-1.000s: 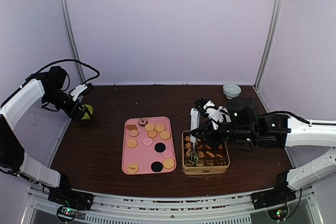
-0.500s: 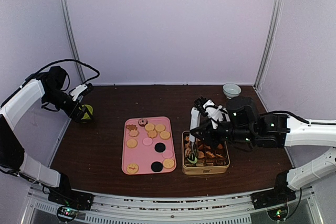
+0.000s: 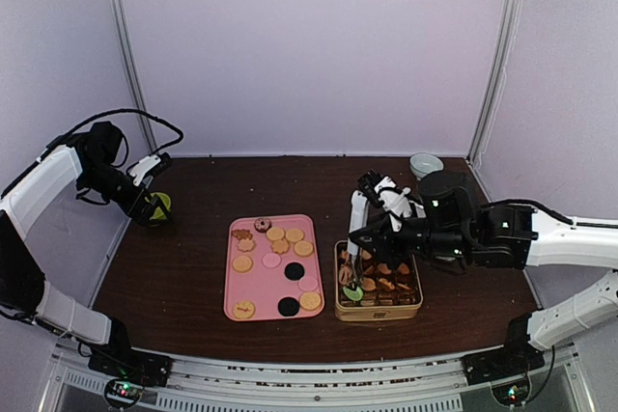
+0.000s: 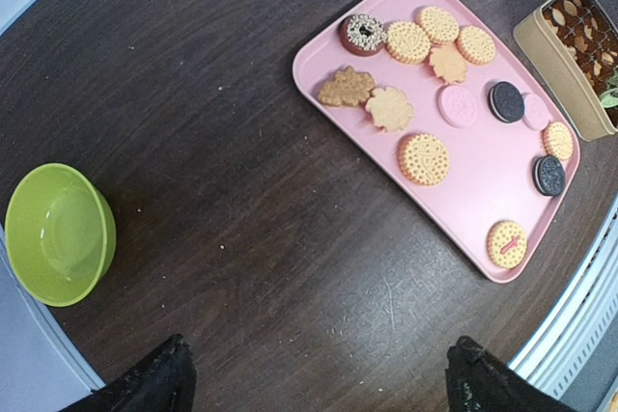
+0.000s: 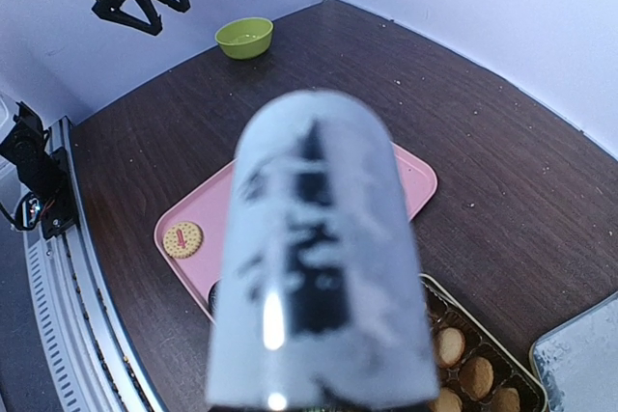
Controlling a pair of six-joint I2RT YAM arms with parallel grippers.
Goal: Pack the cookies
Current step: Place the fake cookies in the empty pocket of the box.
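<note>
Cookies [image 3: 275,248] lie on a pink tray [image 3: 235,282]: tan rounds, flower shapes, pink and black discs [image 4: 505,100]. More cookies [image 3: 386,282] fill a gold tin [image 3: 379,314] to the tray's right, with a green disc [image 3: 352,292] at its left end. My right gripper [image 3: 386,204] is shut on metal tongs [image 3: 357,219], which hang over the tin's left end. In the right wrist view the blurred tongs [image 5: 319,258] hide the fingers. My left gripper [image 4: 321,388] stands open and empty at the far left, over bare table.
A green bowl [image 3: 160,206] sits beside the left gripper, and shows again as the green bowl [image 4: 58,233] in the left wrist view. A small white bowl [image 3: 425,163] stands at the back right. A grey lid [image 5: 579,364] lies right of the tin.
The tongs' tips have lifted off the tin's left end, and the green disc now lies there free. The left arm has not moved.
</note>
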